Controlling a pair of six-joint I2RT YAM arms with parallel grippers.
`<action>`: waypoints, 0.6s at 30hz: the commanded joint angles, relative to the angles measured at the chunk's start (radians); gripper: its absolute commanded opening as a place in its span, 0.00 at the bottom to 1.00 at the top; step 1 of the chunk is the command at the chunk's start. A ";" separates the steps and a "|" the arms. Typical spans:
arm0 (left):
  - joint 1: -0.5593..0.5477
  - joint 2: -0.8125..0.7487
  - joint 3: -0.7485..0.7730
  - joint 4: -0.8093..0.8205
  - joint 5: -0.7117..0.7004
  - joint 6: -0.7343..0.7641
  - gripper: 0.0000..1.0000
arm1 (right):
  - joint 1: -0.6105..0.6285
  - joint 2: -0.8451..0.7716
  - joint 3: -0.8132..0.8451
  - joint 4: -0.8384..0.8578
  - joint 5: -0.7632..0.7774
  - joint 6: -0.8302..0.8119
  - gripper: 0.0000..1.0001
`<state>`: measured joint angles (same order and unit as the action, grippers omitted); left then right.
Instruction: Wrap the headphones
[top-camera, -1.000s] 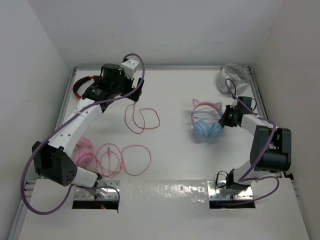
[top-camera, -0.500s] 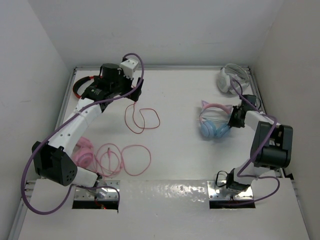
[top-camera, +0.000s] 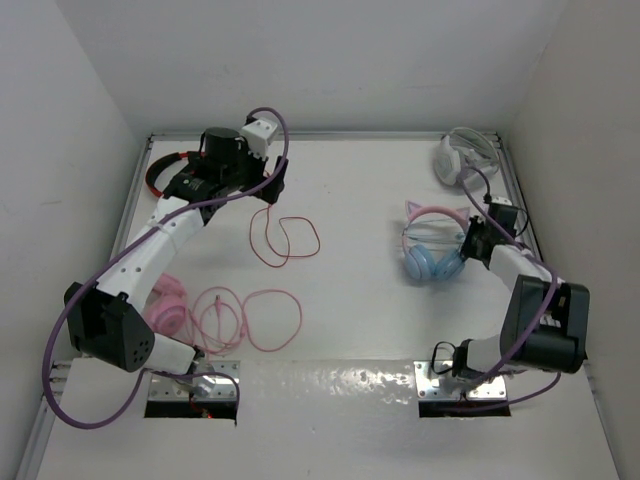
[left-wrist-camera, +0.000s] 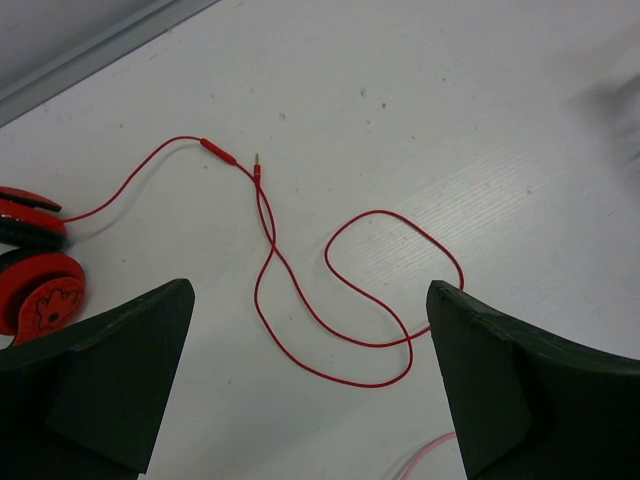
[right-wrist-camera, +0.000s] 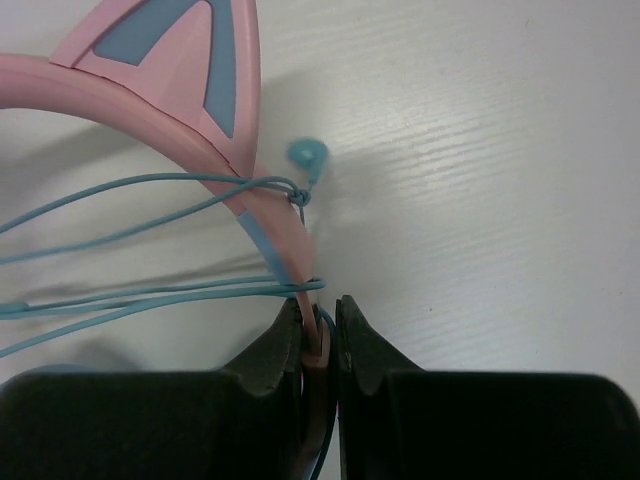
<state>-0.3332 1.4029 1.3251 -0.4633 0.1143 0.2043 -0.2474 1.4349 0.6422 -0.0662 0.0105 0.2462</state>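
Note:
The headphones (top-camera: 432, 245), with light blue ear cups and a pink cat-ear headband (right-wrist-camera: 170, 95), lie at the right of the table. Their thin blue cable (right-wrist-camera: 150, 190) runs in several strands across the headband. My right gripper (top-camera: 470, 240) (right-wrist-camera: 320, 312) is shut on the pink headband, with a strand of cable pinched alongside it. Far off at the back left, my left gripper (top-camera: 272, 183) (left-wrist-camera: 310, 370) hangs open above a loose red cable (left-wrist-camera: 330, 290), holding nothing.
Red-and-black headphones (top-camera: 165, 175) lie at the back left, their red cable (top-camera: 285, 238) looped mid-table. All-pink headphones (top-camera: 168, 305) with a long pink cable (top-camera: 260, 320) lie front left. White headphones (top-camera: 462, 155) rest in the back right corner, near the wall.
My right gripper has dragged the cat-ear headphones to the right and slightly nearer the front, the arm folding back with them. The left arm has not moved.

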 joint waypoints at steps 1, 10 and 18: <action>0.010 -0.007 -0.004 0.043 0.019 -0.002 1.00 | -0.004 -0.106 -0.038 0.201 -0.064 -0.005 0.00; 0.008 -0.004 -0.001 0.038 0.082 0.020 0.95 | -0.004 -0.281 -0.205 0.453 -0.135 -0.022 0.00; 0.006 -0.005 -0.001 0.031 0.082 0.024 0.95 | -0.013 -0.189 -0.133 0.359 -0.152 0.007 0.00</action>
<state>-0.3336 1.4033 1.3239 -0.4606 0.1772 0.2134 -0.2497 1.2125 0.4351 0.2722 -0.1116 0.2253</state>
